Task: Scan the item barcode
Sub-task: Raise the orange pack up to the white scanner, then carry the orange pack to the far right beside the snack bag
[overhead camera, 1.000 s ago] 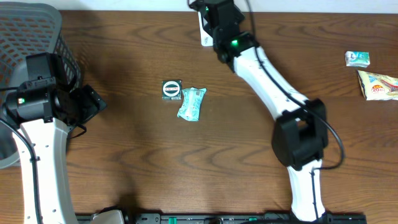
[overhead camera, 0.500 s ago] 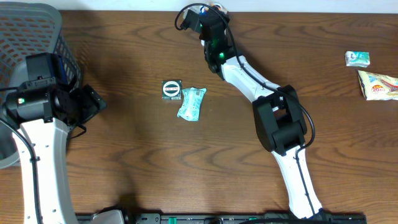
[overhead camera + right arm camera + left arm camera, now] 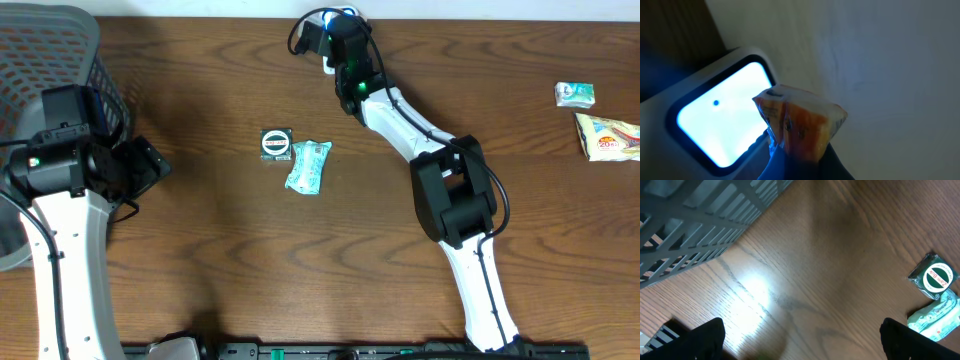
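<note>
Right gripper [image 3: 337, 32], far edge of the table: I see it closed tight on an orange packet [image 3: 801, 124], pinched from below so that the packet's crimped top stands clear of the dark fingers [image 3: 840, 167]. The packet sits just in front of the scanner [image 3: 715, 125], whose rounded window glows white-blue; from the wrist camera I cannot tell whether packet and window touch. In the overhead view the packet itself is hidden under the gripper.

Left gripper [image 3: 805, 341], near the left side: jaws spread wide, nothing between them, both dark fingertips [image 3: 705, 336] showing at the bottom corners of the wrist view above bare wood.

Surface: a dark brown wood-grain table [image 3: 220, 250]. A grey slatted basket [image 3: 45, 45] stands at its far left corner, beside the left arm. Mid-table lie a dark green sachet [image 3: 276, 144] with a round white label and, touching its right side, a teal packet [image 3: 308, 166]. At the right edge, a small pale packet [image 3: 575, 94] and a yellow pouch [image 3: 608, 136] lie near each other.

Room: a pale wall [image 3: 880, 60] behind the scanner.
</note>
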Controlling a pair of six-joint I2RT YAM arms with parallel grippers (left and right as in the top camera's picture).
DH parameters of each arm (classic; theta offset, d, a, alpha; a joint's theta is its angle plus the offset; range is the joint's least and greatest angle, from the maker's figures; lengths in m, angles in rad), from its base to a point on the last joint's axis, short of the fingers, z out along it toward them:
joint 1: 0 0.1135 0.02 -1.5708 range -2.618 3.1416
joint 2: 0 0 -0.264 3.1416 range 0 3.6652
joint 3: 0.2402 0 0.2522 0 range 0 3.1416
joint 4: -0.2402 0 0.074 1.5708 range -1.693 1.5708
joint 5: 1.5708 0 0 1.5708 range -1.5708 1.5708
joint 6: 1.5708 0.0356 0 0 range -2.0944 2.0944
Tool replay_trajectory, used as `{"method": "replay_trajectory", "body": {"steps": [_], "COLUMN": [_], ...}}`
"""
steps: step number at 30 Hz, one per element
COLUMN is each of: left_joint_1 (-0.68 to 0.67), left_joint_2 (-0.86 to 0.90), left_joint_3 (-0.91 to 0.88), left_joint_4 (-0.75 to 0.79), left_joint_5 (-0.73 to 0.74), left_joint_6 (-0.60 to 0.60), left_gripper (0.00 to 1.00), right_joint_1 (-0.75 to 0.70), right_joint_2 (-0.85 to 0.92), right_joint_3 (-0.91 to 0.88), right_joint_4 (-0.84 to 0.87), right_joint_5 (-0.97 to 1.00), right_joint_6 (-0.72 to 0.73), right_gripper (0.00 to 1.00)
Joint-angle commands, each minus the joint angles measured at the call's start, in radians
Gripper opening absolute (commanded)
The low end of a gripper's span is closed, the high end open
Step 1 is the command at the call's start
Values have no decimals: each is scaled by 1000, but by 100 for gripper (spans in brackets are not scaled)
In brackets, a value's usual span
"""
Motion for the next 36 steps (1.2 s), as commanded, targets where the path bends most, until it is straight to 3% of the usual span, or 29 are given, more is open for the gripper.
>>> {"method": "replay_trajectory", "body": {"steps": [1,14,21,30,36], "left_joint_1": [3,3,3,3,3], "left_joint_2": [-4,-4,-4,-4,-4], "left_joint_3": [-2,-2,-2,-2,-2], "left_joint_4": [-5,-5,-5,-5,-5], "left_joint_5": [-16,-16,-16,-16,-16], "left_joint_6": [-6,-6,-6,-6,-6], "left_gripper": [98,97,98,98,97], "right_joint_1": [-2,-7,-7,-37,-123], "right_joint_2": [-7,-18,-47,-194,-307], "right_joint_3": [8,8,8,8,8], "right_joint_4": [12,3,3,-54,-259], "right_joint_5": [35,44,45,47,40], "right_joint_6": [-17,-15,55,233,464], "right_gripper": [1,1,1,1,1]}}
